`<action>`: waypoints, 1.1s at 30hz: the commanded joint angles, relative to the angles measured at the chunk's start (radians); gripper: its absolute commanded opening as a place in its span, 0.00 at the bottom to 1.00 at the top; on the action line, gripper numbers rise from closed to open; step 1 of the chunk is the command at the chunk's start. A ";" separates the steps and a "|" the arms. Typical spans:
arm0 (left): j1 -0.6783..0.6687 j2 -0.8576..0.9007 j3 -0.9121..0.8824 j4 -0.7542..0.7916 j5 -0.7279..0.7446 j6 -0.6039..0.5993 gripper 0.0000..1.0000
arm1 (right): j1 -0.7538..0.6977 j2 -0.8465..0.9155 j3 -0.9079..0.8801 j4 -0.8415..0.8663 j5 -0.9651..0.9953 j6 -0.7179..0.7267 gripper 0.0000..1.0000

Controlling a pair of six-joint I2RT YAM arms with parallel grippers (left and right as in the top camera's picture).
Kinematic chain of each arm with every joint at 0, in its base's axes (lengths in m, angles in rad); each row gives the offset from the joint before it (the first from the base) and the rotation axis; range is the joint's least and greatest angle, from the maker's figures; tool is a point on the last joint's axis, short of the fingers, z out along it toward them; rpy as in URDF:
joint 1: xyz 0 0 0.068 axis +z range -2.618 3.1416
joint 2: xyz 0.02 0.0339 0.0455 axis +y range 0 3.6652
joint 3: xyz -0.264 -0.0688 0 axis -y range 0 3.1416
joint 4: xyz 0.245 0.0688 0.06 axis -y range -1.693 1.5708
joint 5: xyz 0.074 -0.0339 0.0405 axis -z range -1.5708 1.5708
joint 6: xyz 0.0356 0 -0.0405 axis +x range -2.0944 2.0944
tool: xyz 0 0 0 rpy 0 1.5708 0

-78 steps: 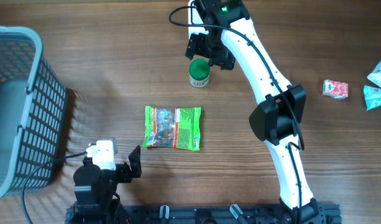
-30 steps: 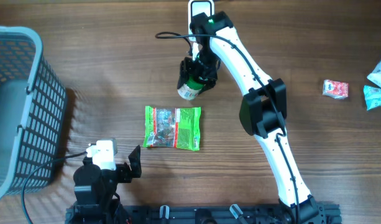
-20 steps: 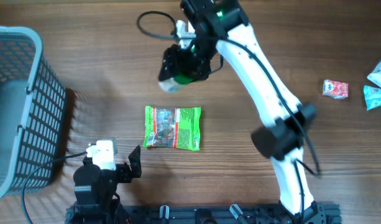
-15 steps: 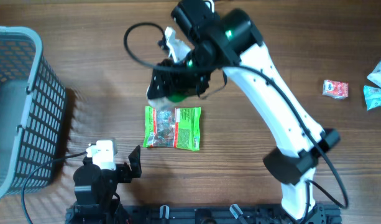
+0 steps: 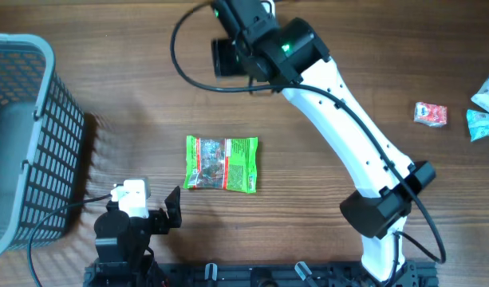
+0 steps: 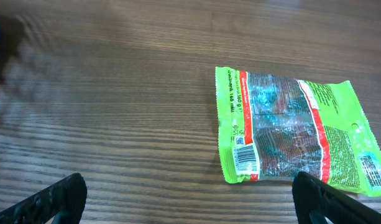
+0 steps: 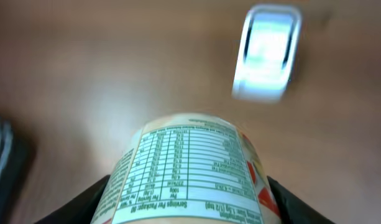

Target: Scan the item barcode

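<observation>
Wooden table (image 5: 132, 80), brown grain throughout. Across the far centre, right arm (image 5: 340, 119) stretched out long, wrist raised toward the overhead camera. Right gripper (image 7: 190, 208) clamped on jar (image 7: 190, 168), dark fingers (image 7: 97, 202) pressing it from both sides. Printed nutrition table turned toward the wrist camera. Lifted clear of the wood over the far centre of the table, hidden beneath the wrist when seen from above. Beyond the jar and a little to the right in the wrist view: white device (image 7: 266, 53), rounded, blurred, lying on the wood.

In the middle of the table: green packet (image 5: 222, 163), lying flat, with a small barcode near one corner in the left wrist view. At the near left: left gripper (image 6: 190, 186) low over the table, jaws spread wide with nothing between them, the packet ahead and to its right.

Along the left edge: grey mesh basket (image 5: 21, 119). At the right edge: small red packet (image 5: 431, 114) and pale blue wrappers (image 5: 485, 108), well apart from everything else.
</observation>
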 commanded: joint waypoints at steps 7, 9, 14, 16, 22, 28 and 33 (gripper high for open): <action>0.004 -0.004 -0.002 0.003 -0.002 0.002 1.00 | -0.135 0.159 -0.130 0.494 0.215 -0.159 0.52; 0.004 -0.004 -0.002 0.002 -0.002 0.002 1.00 | -0.167 0.203 -0.130 0.583 0.214 -0.159 0.52; 0.004 -0.004 -0.002 0.003 -0.002 0.002 1.00 | -0.220 0.314 -0.130 0.776 0.190 -0.227 0.52; 0.004 -0.004 -0.002 0.003 -0.002 0.002 1.00 | -0.221 0.355 -0.130 0.856 0.192 -0.262 0.52; 0.004 -0.004 -0.002 0.002 -0.002 0.002 1.00 | -0.214 0.440 -0.130 1.034 0.192 -0.270 0.52; 0.004 -0.004 -0.002 0.003 -0.002 0.002 1.00 | -0.221 0.466 -0.130 1.046 0.192 -0.200 0.52; 0.004 -0.004 -0.002 0.003 -0.002 0.002 1.00 | -0.225 0.399 -0.123 0.976 0.194 -0.204 0.51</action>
